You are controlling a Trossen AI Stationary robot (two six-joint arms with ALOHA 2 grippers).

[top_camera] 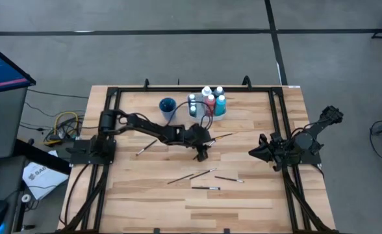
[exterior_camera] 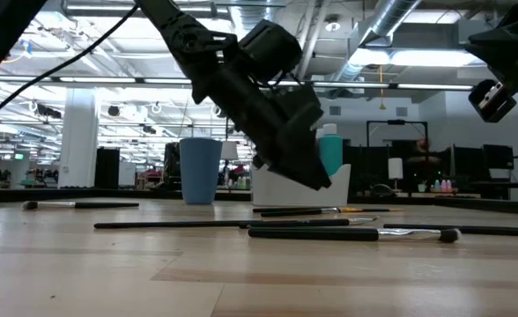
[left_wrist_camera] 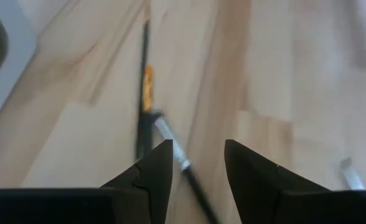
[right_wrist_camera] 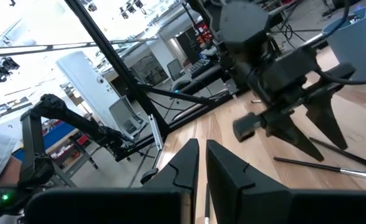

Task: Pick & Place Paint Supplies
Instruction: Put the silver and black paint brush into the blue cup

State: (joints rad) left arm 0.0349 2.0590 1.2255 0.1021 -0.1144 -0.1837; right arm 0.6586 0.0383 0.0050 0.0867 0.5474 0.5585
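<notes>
Several thin dark-handled paintbrushes lie flat on the wooden table: one (top_camera: pixel 221 136) beside my left gripper, one (top_camera: pixel 145 146) to its left, and others (top_camera: pixel 204 173) nearer the front edge. White-capped paint bottles (top_camera: pixel 210 101) stand in a white tray (exterior_camera: pixel 268 189) at the far edge. My left gripper (top_camera: pixel 201 155) hangs open just above the table, slanting down. In its wrist view a brush with a silver ferrule (left_wrist_camera: pixel 170 143) runs between the open fingers (left_wrist_camera: pixel 198 165), crossing a second brush with an orange band (left_wrist_camera: pixel 147 81). My right gripper (top_camera: pixel 254 153) waits shut at the right.
A blue cup (top_camera: pixel 167 106) stands left of the tray, upright on the table. A black frame (top_camera: pixel 113 91) rings the table along its edges. Bare wood lies between the scattered brushes and the near edge.
</notes>
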